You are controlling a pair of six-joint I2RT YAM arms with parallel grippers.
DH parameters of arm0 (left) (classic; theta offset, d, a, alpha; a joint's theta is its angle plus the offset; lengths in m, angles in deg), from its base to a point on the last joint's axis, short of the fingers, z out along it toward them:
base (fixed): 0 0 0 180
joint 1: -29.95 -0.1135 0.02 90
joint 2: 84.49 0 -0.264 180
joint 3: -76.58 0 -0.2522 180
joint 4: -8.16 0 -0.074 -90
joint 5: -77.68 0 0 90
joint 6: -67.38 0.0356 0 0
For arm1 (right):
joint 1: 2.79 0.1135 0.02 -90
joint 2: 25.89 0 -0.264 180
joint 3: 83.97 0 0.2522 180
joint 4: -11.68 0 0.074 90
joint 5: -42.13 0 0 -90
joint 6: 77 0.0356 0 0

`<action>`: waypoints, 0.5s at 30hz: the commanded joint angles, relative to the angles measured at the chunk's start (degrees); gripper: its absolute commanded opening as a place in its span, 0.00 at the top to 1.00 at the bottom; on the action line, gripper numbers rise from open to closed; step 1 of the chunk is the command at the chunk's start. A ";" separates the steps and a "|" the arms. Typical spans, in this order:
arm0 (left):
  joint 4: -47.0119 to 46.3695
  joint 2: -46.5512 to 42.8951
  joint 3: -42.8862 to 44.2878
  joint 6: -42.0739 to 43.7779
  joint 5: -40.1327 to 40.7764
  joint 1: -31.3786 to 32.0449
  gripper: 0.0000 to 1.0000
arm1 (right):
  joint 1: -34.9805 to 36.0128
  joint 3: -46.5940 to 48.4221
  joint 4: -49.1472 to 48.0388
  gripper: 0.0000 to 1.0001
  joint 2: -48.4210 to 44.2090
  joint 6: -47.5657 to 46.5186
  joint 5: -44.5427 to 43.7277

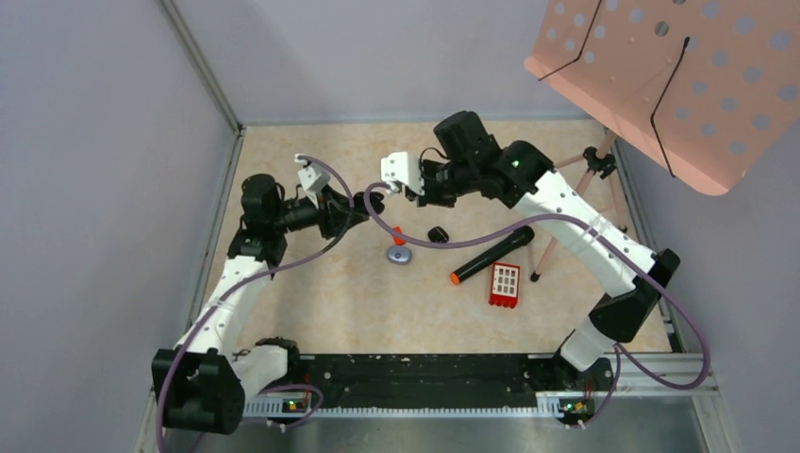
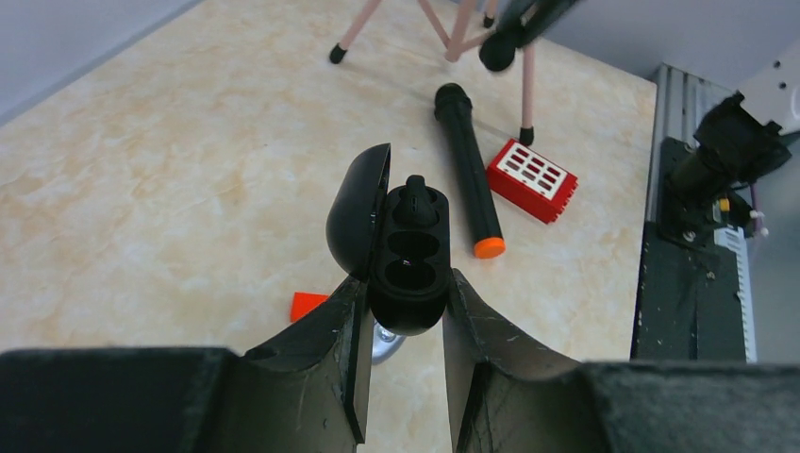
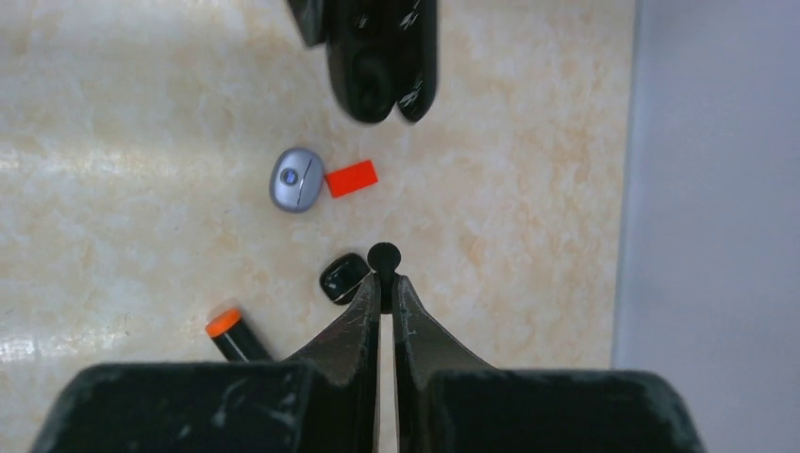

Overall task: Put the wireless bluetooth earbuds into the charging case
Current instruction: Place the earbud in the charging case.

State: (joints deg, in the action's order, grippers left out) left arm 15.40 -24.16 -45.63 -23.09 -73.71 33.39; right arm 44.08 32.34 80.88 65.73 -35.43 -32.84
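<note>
Left fingers (image 2: pixel 330 349) clenched on the black plastic charging case (image 2: pixel 410 302), holding it up off the beige marbled desk (image 2: pixel 189 170), lid (image 2: pixel 357 212) hinged open to one side. Far socket has a seated black bud (image 2: pixel 413 203); near socket (image 2: pixel 408 274) is empty. Right fingers (image 3: pixel 354 321) pinched tight on a tiny black earbud (image 3: pixel 383 255), its round head poking past the tips. That bud is apart from the case, no contact; in the right wrist view the case is further out ahead. On the desk: small glossy black rounded piece (image 3: pixel 343 277), can't tell what it is; silver-blue oval puck (image 3: pixel 296 179) just beside an orange-red flat tile (image 3: pixel 351 177); black cylinder with orange end (image 2: pixel 469 170); red block with white grid (image 2: pixel 531 179) near it.
</note>
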 commanded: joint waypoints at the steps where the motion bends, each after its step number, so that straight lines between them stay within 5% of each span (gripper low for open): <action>1: -0.01 1.51 0.10 8.05 -3.97 2.89 1.00 | 0.44 10.06 2.14 1.00 2.25 0.88 6.25; 15: 11.89 3.23 3.75 21.16 -6.77 7.75 1.00 | 1.28 20.52 3.40 1.00 9.80 10.74 17.40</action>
State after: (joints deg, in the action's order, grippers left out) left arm 26.78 -20.94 -45.08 -5.96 -78.58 40.41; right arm 44.45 49.89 83.29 74.16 -27.16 -20.23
